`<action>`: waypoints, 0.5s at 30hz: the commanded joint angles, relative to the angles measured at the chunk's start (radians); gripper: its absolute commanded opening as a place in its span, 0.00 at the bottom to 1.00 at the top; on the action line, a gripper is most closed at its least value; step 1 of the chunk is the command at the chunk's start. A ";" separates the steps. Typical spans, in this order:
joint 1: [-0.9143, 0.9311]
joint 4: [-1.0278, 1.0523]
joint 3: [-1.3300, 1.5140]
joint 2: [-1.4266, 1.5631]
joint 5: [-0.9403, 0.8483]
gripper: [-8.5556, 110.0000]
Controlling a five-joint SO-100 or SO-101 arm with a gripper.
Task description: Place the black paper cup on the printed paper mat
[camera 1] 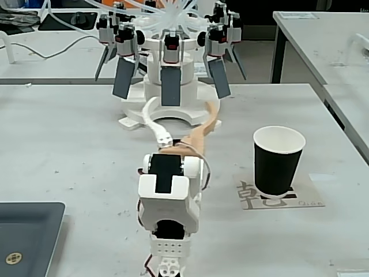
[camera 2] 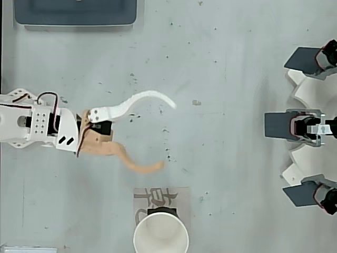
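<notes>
standing: black paper cup [camera 1: 278, 162] upright on printed paper mat [camera 1: 308, 198], near its middle in the fixed view
mat: flat on grey table [camera 2: 221, 63]
gripper [camera 2: 168, 134]: curved fingers partly open, empty, well apart from cup
tray [camera 2: 76, 13]: dark grey, opposite table edge

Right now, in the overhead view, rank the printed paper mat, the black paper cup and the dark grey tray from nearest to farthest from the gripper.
From the gripper:
1. Printed paper mat, just below.
2. Black paper cup, bottom edge, standing on the mat.
3. Dark grey tray, top left corner.
</notes>
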 commanded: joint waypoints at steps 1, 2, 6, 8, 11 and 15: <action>-0.044 0.023 -0.023 -0.025 -0.015 0.30; -0.055 0.026 -0.041 -0.044 -0.017 0.30; -0.071 0.077 -0.138 -0.115 -0.017 0.30; -0.071 0.118 -0.198 -0.146 -0.017 0.29; -0.071 0.195 -0.285 -0.190 -0.014 0.29; -0.071 0.252 -0.380 -0.258 -0.003 0.29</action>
